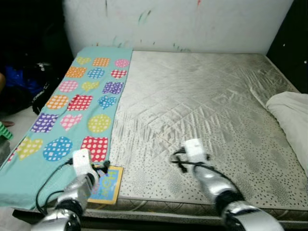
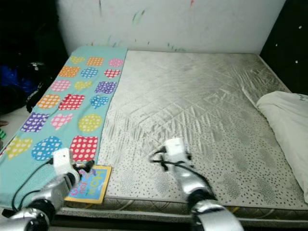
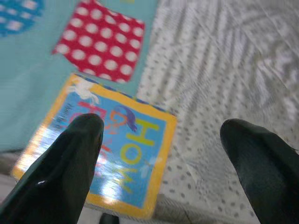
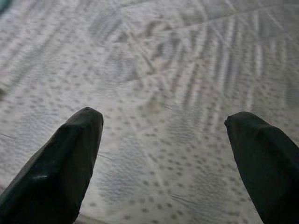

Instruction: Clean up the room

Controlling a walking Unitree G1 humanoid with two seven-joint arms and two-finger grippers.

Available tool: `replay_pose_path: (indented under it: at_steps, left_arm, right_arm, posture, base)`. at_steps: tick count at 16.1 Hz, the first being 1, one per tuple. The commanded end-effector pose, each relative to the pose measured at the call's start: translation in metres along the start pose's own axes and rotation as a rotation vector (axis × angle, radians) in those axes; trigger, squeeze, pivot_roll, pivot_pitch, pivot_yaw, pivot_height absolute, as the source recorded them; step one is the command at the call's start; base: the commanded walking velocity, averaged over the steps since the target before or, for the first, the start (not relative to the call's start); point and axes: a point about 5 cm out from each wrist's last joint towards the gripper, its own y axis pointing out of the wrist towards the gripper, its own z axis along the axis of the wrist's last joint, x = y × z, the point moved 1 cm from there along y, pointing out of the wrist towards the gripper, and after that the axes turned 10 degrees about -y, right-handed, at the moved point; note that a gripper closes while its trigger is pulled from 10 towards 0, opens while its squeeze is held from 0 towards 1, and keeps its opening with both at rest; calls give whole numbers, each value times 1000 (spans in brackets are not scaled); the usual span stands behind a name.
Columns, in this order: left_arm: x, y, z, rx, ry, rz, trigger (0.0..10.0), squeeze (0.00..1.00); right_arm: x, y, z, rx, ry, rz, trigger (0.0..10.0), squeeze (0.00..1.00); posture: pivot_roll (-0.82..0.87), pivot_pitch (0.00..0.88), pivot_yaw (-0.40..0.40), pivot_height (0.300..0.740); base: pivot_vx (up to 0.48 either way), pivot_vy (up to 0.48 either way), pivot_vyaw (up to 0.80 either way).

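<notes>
Glossy card is what we are dealing with: a thin square children's book point(image 1: 106, 185) with a yellow border and a blue cover is lying flat at the near edge of the mattress point(image 1: 202, 115), at about seven o'clock in the head view. Part of it is resting on the teal patchwork sheet point(image 1: 72, 110), just below a red dotted patch, and its near edge seems to be reaching the mattress rim.

Our left gripper point(image 3: 161, 154) is hovering over the book with its fingers spread wide apart, one fingertip point(image 3: 81, 140) over the cover and the other over bare mattress at the book's three o'clock side. Our right gripper point(image 4: 163, 154) is waiting over the quilted silver fabric near the middle of the bed, fingers likewise apart and holding nothing. A white pillow or bundle point(image 1: 291, 118) is lying at three o'clock.

We are judging the book to be light, stiff and slick, so pinching the flat face will likely slip. We are favouring the near edge, where one finger could get under the board and the other press on top. The soft bedding should be giving a little beneath it.
</notes>
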Motion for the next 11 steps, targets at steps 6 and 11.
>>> replay_pose_path:
  at_steps: [6, 11]
  left_arm:
    - [-9, 0, 3, -45, 47, 71, 10000, 0]
    - [-10, 0, 19, -1, 146, 34, 10000, 0]
  right_arm:
    - [3, 1, -4, -51, 89, -46, 10000, 0]
    - [46, 1, 11, 22, 98, -176, 10000, 0]
  posture:
    - [-72, 0, -4, 740]
    - [-74, 0, -7, 740]
  base:
    - [0, 0, 0]
    - [0, 0, 0]
